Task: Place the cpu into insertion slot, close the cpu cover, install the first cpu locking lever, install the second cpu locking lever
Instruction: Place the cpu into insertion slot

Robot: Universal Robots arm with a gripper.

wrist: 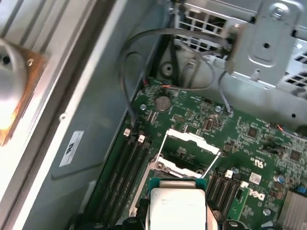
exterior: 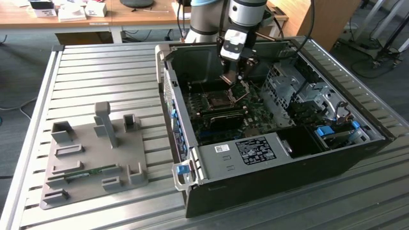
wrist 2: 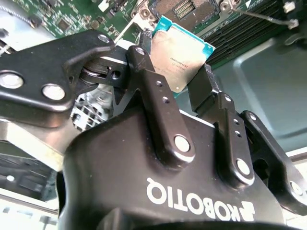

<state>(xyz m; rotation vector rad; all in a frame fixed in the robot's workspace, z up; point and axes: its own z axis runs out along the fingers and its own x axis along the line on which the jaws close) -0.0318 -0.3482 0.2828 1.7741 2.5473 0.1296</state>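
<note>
In the second wrist view my gripper [wrist 2: 173, 67] is shut on the cpu [wrist 2: 184, 45], a small square chip with a silver-grey top and a teal edge, pinched between two black fingers [wrist 2: 160, 103]. The first wrist view has the cpu [wrist: 177, 206] hanging just short of the insertion slot [wrist: 184, 158], not touching it. The cpu cover [wrist: 192, 137] stands raised at the slot's far edge, and thin wire levers stick up beside it. In the exterior view the gripper [exterior: 235, 88] hangs inside the open computer case, slightly toward the exterior view's right of the slot [exterior: 214, 99].
Long black memory slots [wrist: 122, 167] run beside the socket. Grey cables [wrist: 144, 52] loop over the green board, and a metal drive cage [exterior: 300, 91] walls the exterior view's right. A grey fixture plate [exterior: 96, 158] lies on the slatted table to the case's left.
</note>
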